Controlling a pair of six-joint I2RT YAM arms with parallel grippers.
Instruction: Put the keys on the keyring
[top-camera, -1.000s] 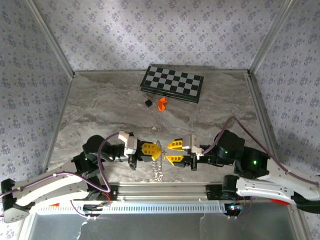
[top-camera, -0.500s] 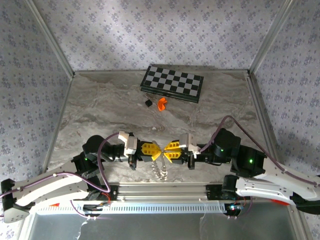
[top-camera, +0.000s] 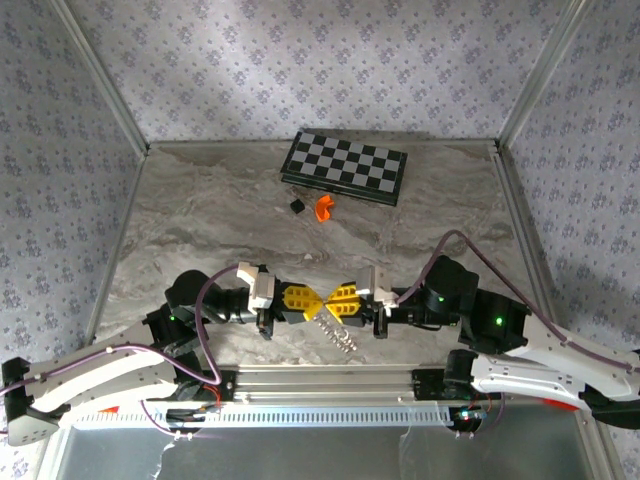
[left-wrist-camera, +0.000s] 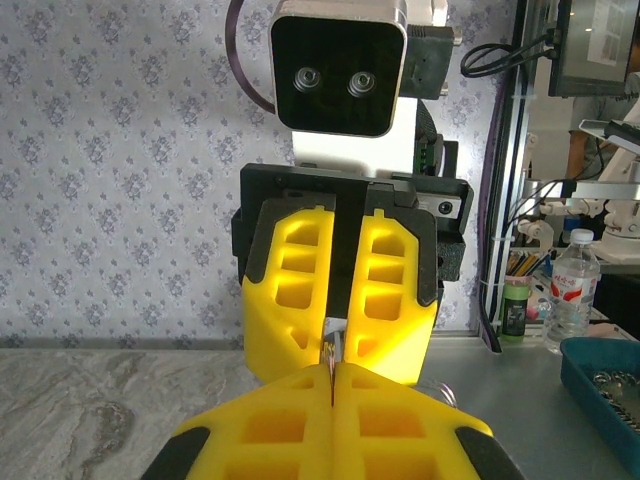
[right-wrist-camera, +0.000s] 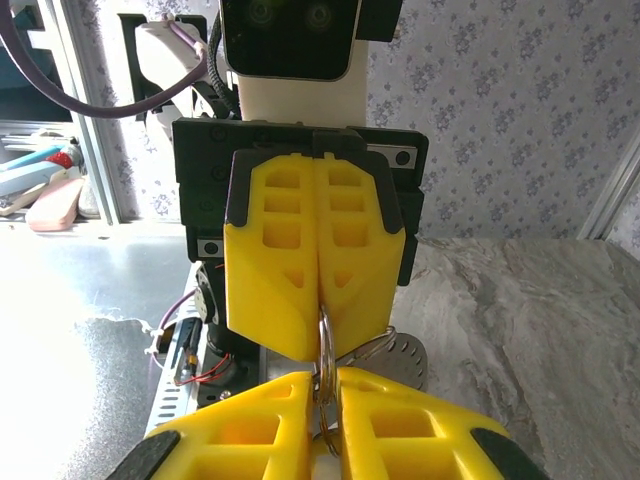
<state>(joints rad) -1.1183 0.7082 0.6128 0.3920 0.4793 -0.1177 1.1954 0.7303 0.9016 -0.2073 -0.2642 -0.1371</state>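
On the desk (top-camera: 200, 230), well past the grippers, lie a small black cube (top-camera: 297, 205) and, just beside it, an orange curved piece (top-camera: 323, 207). Both are near the chessboard (top-camera: 345, 168) at the far edge. In the left wrist view, at right, a teal bin (left-wrist-camera: 598, 345) has silvery metal pieces (left-wrist-camera: 616, 387) inside. Both arms are held high over the near side, approx. middle, tip to tip. L gripper (top-camera: 312, 304) is closed tight on the keyring (top-camera: 340, 336). R gripper (top-camera: 331, 303) is pinched narrow on the same ring, w/ its links hanging below.

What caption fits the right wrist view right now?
Tip to tip, the left gripper and right gripper both pinch the silvery keyring above the marble table.
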